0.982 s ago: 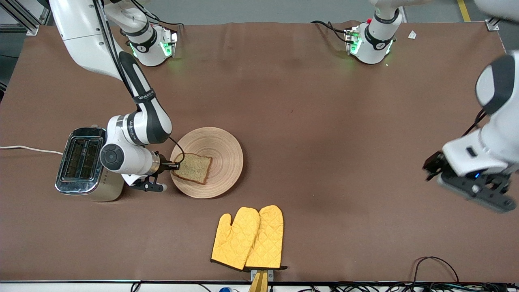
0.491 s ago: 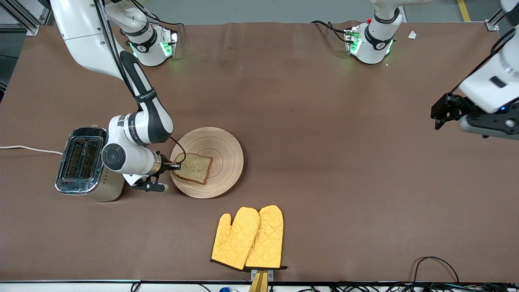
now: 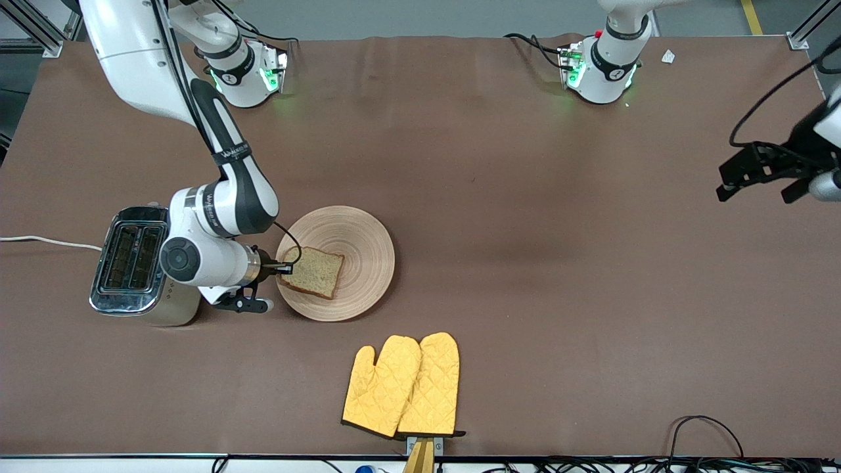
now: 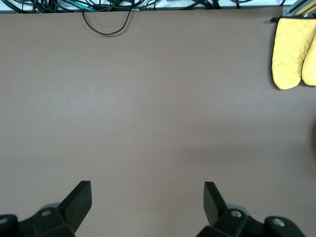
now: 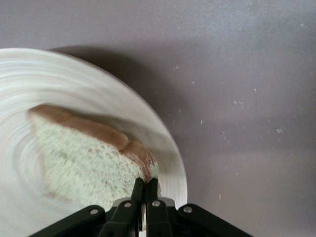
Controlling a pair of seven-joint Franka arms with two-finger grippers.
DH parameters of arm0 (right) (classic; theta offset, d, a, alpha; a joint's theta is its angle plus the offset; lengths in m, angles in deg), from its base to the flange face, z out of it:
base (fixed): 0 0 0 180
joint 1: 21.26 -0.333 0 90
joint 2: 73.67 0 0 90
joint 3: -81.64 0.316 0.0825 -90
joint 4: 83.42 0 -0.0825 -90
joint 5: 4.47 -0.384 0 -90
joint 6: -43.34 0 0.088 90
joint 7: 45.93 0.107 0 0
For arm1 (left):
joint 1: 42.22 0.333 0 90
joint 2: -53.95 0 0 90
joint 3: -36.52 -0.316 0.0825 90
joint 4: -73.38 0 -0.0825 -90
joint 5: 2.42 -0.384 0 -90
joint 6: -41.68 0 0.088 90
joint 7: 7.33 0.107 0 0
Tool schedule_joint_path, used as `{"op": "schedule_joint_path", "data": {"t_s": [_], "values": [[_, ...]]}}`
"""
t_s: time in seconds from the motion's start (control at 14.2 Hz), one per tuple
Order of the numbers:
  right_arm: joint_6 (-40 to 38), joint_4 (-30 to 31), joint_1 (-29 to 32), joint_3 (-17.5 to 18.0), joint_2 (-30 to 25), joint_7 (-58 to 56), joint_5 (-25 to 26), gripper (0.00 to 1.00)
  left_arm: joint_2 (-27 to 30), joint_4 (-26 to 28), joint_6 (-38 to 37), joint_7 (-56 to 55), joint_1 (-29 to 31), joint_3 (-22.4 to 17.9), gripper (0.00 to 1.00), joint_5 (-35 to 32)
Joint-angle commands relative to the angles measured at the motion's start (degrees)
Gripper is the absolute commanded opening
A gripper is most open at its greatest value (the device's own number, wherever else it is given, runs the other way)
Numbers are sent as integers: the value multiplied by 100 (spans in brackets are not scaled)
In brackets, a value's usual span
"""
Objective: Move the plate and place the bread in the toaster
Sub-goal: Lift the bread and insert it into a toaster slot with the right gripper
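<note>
The bread point(image 3: 317, 272) lies on the wooden plate point(image 3: 361, 230), on the side toward the toaster point(image 3: 131, 263). My right gripper point(image 3: 287, 267) is low between the toaster and the plate, shut on the bread's crust edge. In the right wrist view my right gripper point(image 5: 146, 183) pinches the brown crust of the bread point(image 5: 84, 158) over the plate point(image 5: 98, 89). My left gripper point(image 3: 755, 187) is up in the air over the left arm's end of the table. In the left wrist view my left gripper point(image 4: 148, 197) is open and empty over bare cloth.
A pair of yellow oven mitts point(image 3: 402, 384) lies near the table's front edge, nearer to the front camera than the plate; the mitts also show in the left wrist view point(image 4: 294, 52). The toaster's white cord point(image 3: 46, 241) runs off the right arm's end of the table.
My left arm has swung up and away from the front edge toward its base side. My right gripper has stayed on the bread's edge, shifting only slightly.
</note>
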Motion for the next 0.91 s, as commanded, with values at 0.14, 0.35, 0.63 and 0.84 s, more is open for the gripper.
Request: {"op": "schedule_joint_path", "data": {"t_s": [0.14,0.35,0.63,0.84], "values": [[-1932,-1472,-54,-76,-73,276,1588,0,422,426,194,-1,40,-9,100,84],[-2768,-1781,-54,-85,-327,319,3202,0,414,285,62,-27,-205,-52,100,5],[-3761,-1772,16,-85,-398,337,4780,0,414,285,18,-19,-1180,-1061,100,-4],[-4001,-1729,122,-85,-346,355,5282,0,396,276,18,-10,-1156,-1073,100,-21]]}}
